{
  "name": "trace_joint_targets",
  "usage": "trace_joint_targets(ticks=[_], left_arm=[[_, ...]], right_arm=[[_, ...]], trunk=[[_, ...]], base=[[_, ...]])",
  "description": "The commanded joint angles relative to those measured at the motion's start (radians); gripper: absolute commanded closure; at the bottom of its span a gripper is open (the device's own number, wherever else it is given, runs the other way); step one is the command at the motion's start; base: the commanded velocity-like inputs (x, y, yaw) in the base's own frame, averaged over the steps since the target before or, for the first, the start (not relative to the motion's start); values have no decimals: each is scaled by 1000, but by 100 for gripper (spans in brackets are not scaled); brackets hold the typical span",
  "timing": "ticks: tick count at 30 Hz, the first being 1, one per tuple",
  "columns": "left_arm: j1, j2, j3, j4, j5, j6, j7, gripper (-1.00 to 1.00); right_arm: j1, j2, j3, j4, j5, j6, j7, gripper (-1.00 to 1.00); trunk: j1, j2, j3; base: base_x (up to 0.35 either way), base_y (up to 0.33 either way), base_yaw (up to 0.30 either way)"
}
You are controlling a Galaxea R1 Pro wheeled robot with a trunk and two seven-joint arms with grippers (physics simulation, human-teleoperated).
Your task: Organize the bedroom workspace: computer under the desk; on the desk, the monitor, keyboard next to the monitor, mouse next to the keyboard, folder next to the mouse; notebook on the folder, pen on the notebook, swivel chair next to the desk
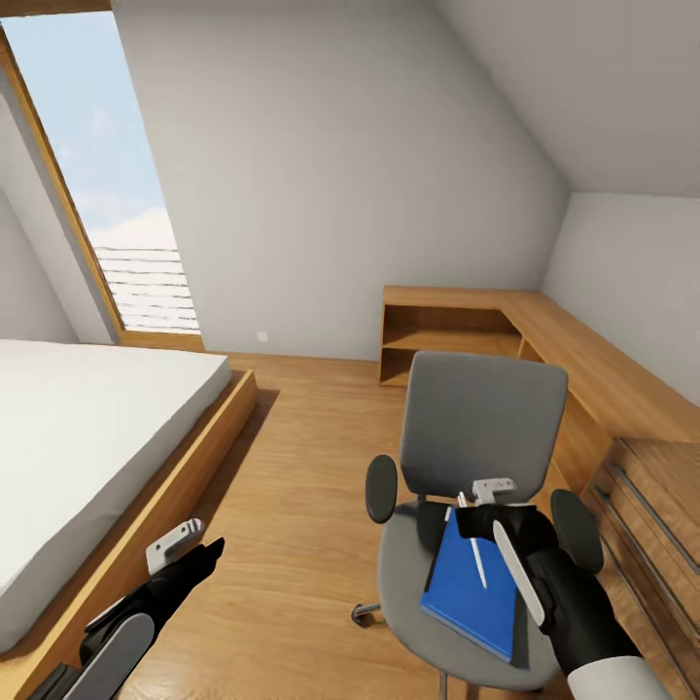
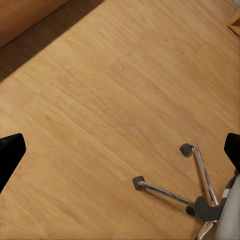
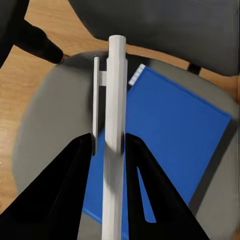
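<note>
- Right gripper (image 3: 107,150) fingers closed on the pen (image 3: 114,125), above the blue book (image 1: 472,583) on the chair (image 1: 483,428); light, stiff, slippery; grip mid-shaft
- Left gripper (image 2: 120,150) spread wide, empty, over floor (image 2: 110,90)

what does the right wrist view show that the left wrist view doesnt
The right wrist view alone gives a close look at the pen gripped between the right gripper fingers, above a blue flat item lying on the grey seat, with a black armrest and the chair's back beside it.

The left wrist view alone has the chair's chrome star base with its casters, the open left gripper fingertips at the frame's sides, and a wide stretch of wood floor.

Both views share the swivel chair and the floor.
</note>
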Motion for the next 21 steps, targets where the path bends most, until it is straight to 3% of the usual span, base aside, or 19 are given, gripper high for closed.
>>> trace_joint_targets(ticks=[1,9,10,13,17,18,21], left_arm=[[-1,1,-2,-1,4,2,7,-100],[-1,-1,-4,-1,4,2,7,-100],[-1,-1,-4,-1,3,2,7,-100],[-1,-2,-5,-1,3,2,7,-100],[-1,-2,-7,-1,2,2,8,-100],[-1,-2,-22,-1,2,3,9,-100],[-1,-2,-25,-1,2,3,9,-100]], right_arm=[[4,-1,0,-11,-8,5,-4,100],[24,1,-43,-94,-20,33,-3,100],[27,4,-72,-126,-65,65,-2,100],[27,5,-92,-142,-120,84,-2,100],[29,5,-101,-151,-155,95,-2,100],[30,5,-105,-160,-170,94,-2,100],[31,5,-106,-162,-171,92,-2,100]], trunk=[[-4,7,2],[-35,63,27],[-38,70,30],[-50,91,40],[-65,119,52],[-69,126,55],[-81,147,65]], base=[[-6,0,0],[-2,0,0],[0,0,0],[0,0,0],[0,0,0],[0,0,0],[0,0,0]])
